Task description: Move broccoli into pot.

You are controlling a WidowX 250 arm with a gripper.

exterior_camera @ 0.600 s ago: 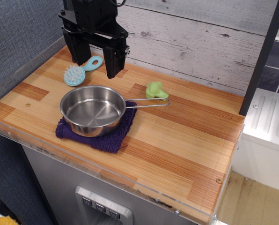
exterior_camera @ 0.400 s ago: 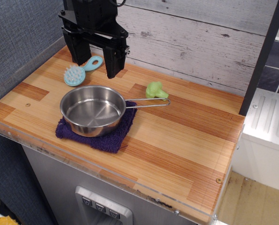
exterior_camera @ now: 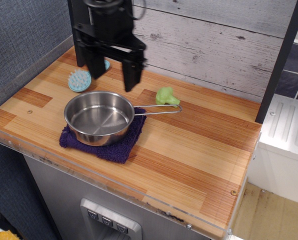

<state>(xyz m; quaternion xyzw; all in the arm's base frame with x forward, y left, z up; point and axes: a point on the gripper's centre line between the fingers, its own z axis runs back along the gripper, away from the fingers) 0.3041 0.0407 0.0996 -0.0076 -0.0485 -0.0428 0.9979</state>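
The light-green toy broccoli (exterior_camera: 166,96) lies on the wooden counter, just behind the end of the pot's wire handle. The shiny steel pot (exterior_camera: 99,117) sits empty on a dark purple cloth (exterior_camera: 105,141), its thin handle (exterior_camera: 158,109) pointing right. My black gripper (exterior_camera: 114,80) hangs open and empty above the counter, behind the pot's far rim and to the left of the broccoli. Its two fingers point down, wide apart.
A light-blue bristled brush (exterior_camera: 80,79) lies at the back left, partly hidden by my gripper. A grey plank wall runs along the back. A dark post (exterior_camera: 284,55) stands at the right. The counter's front edge has a clear plastic lip (exterior_camera: 114,185).
My gripper has moved to the right and a little forward, closer to the broccoli, and now covers the brush's handle. The pot, cloth and broccoli have not moved.
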